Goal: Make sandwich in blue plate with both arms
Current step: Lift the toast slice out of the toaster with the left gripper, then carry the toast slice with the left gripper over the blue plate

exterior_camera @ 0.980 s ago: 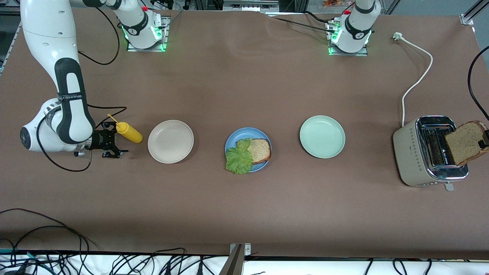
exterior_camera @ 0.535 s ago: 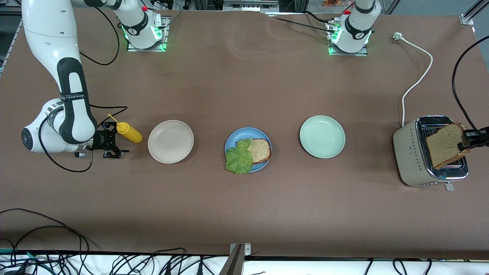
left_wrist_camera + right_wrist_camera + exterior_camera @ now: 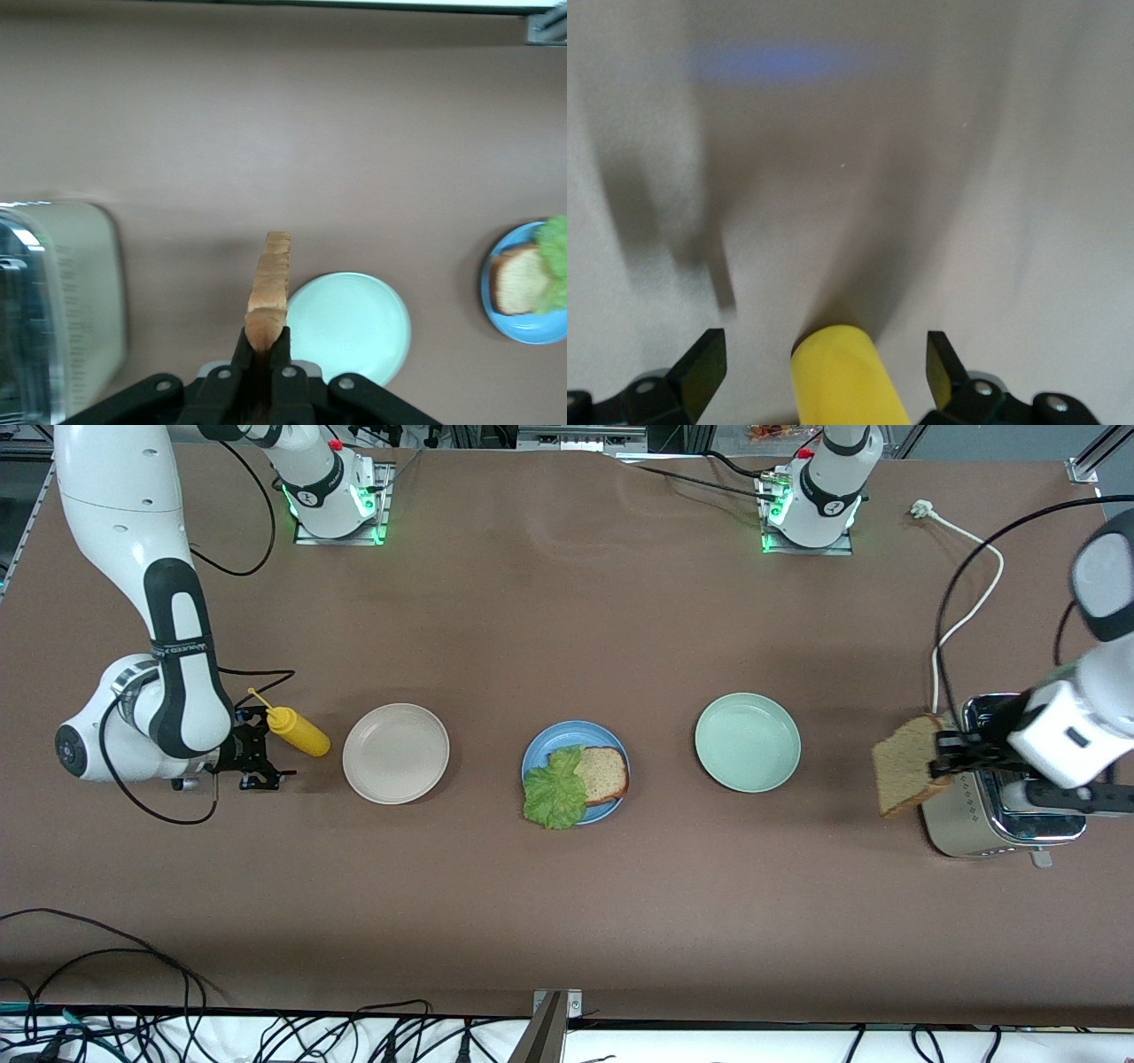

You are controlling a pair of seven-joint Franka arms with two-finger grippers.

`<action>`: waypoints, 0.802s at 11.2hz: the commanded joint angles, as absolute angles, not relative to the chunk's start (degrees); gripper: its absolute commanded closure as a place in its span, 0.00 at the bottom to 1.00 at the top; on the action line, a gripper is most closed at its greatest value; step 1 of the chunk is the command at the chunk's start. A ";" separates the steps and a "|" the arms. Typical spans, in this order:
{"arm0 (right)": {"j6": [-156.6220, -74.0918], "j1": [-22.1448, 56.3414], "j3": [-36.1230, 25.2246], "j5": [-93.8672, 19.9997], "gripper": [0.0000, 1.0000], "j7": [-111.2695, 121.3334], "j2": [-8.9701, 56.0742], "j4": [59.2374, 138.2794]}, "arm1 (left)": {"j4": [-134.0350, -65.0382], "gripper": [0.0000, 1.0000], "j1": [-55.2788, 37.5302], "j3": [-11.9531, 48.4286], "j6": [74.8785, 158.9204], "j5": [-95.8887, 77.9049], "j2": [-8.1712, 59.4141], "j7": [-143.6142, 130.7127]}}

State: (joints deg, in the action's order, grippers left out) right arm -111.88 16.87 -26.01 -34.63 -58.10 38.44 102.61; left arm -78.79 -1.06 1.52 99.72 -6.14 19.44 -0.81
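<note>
The blue plate (image 3: 542, 746) sits mid-table with one brown bread slice (image 3: 605, 773) and a green lettuce leaf (image 3: 554, 794) on it, the leaf overhanging the rim. My left gripper (image 3: 943, 764) is shut on the second bread slice (image 3: 903, 776), held on edge in the air beside the toaster. In the left wrist view the held slice (image 3: 270, 288) stands up from the shut gripper (image 3: 264, 350), with the blue plate (image 3: 524, 330) farther off. My right gripper (image 3: 254, 751) is open, low at the table, with a yellow squeeze bottle (image 3: 846, 376) between its fingers.
A silver toaster (image 3: 966, 815) stands at the left arm's end, its white cord (image 3: 966, 615) running up the table. A pale green plate (image 3: 747, 742) lies between toaster and blue plate, and a beige plate (image 3: 395, 753) between the blue plate and the yellow bottle (image 3: 299, 732).
My left gripper has carried the bread slice from over the toaster's slots off its side toward the pale green plate. The right arm has shifted only slightly.
</note>
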 commanded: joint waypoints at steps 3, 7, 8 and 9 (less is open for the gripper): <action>-113.47 17.84 -25.14 -31.55 0.00 -62.40 39.20 102.22 | -77.96 1.00 -2.80 7.64 99.14 -7.56 22.76 -5.45; -113.64 18.02 -25.05 -30.77 0.00 -62.49 39.20 102.13 | -77.96 1.00 -3.08 15.10 102.63 -8.43 27.33 -13.23; -114.51 18.10 -25.05 -30.59 0.00 -62.49 39.20 102.30 | -77.96 1.00 -3.42 16.94 104.31 -8.35 28.64 -16.93; -114.61 18.19 -25.05 -30.50 0.00 -62.49 39.20 102.48 | -77.96 1.00 -3.78 18.88 106.24 -8.44 30.31 -19.31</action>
State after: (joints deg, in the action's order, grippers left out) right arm -113.90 17.94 -25.25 -32.07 -61.22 39.21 102.61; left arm -79.10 -3.26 15.56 103.09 -6.83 27.15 -13.63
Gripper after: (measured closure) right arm 0.000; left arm 0.907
